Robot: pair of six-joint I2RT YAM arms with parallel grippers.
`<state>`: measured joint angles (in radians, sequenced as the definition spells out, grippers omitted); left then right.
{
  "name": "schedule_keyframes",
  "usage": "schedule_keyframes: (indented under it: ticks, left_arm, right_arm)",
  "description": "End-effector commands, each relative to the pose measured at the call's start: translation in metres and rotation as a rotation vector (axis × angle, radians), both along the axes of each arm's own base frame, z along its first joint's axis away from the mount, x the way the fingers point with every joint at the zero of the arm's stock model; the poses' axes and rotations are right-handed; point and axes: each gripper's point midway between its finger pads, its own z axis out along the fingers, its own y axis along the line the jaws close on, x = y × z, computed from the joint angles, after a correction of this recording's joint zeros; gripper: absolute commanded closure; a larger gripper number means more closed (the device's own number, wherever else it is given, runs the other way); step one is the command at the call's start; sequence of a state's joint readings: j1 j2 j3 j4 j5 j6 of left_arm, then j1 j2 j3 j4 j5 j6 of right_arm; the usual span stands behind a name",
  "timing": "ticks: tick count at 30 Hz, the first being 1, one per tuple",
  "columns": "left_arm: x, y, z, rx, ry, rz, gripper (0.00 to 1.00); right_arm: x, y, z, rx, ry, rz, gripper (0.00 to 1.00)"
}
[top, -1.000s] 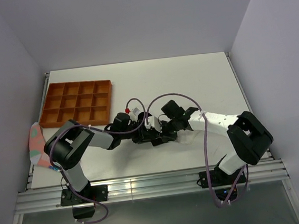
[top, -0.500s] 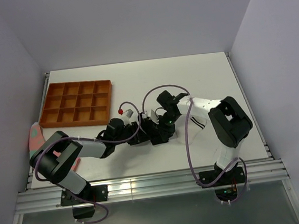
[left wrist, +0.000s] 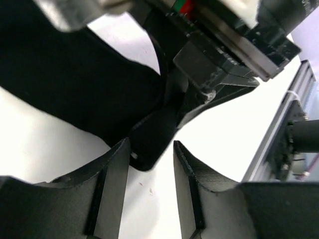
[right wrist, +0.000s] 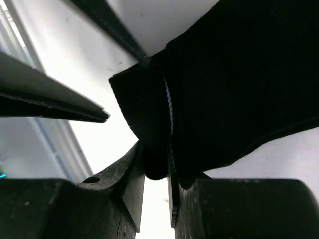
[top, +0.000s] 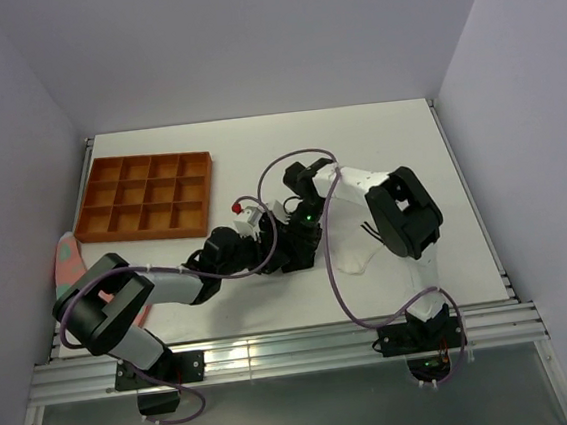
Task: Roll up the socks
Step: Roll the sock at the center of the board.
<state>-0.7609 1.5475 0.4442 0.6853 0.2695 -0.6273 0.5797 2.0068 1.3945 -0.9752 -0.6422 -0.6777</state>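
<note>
R gripper (right wrist: pixel 156 164) pinches black sock (right wrist: pixel 239 89), L gripper (left wrist: pixel 149 164) spread open beside it; orange tray (top: pixel 148 157) apart.

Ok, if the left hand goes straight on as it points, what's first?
The black sock: its folded end lies right at the left hand's open mouth; the right hand gripping it seems close behind.
</note>
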Motion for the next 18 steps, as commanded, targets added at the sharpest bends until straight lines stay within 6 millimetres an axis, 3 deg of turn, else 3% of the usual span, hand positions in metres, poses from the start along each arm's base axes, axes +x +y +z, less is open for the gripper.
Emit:
schedule_keyframes:
  ticks: [1, 5, 10, 18]
  left_arm:
    - [0.019, -0.01, 0.023, -0.015, -0.167, -0.012, 0.54]
    - [0.024, -0.016, 0.023, 0.007, -0.199, -0.042, 0.52]
    - [0.016, -0.027, 0.022, -0.019, -0.203, -0.132, 0.49]
    - [-0.001, -0.028, 0.017, -0.071, -0.165, -0.174, 0.49]
  right_arm:
    - [-0.01, -0.004, 0.012, -0.022, 0.095, -0.004, 0.86]
    - [-0.012, -0.002, 0.014, -0.028, 0.145, -0.001, 0.86]
    - [-0.012, -0.003, 0.015, -0.034, 0.188, 0.005, 0.86]
    - [-0.004, -0.003, 0.008, -0.053, 0.202, -0.027, 0.86]
